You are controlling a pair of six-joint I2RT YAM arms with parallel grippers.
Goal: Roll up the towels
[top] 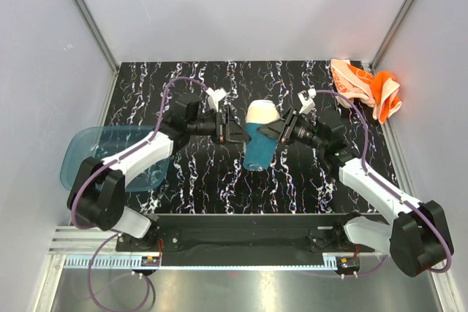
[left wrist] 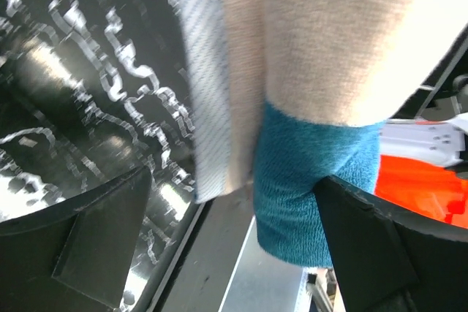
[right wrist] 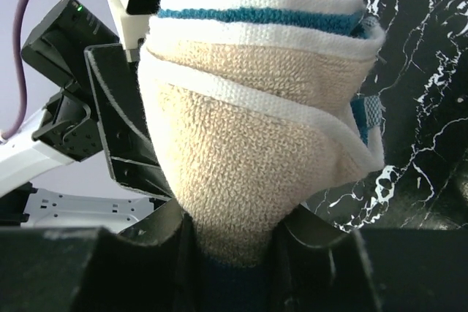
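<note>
One teal towel (top: 257, 153), outside the tray (top: 79, 153), fills clamped right jaws; left jaws apart.

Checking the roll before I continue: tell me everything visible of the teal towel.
The teal towel is a loosely rolled terry bundle: cream reverse with white hem at its far end, teal at its near end. It is over the table middle. The right gripper is shut on its narrow part; the left gripper is open, one of its fingers touching the teal.

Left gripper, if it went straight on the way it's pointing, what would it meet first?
The teal towel, hanging directly ahead; the right gripper holds it from the far side.
</note>
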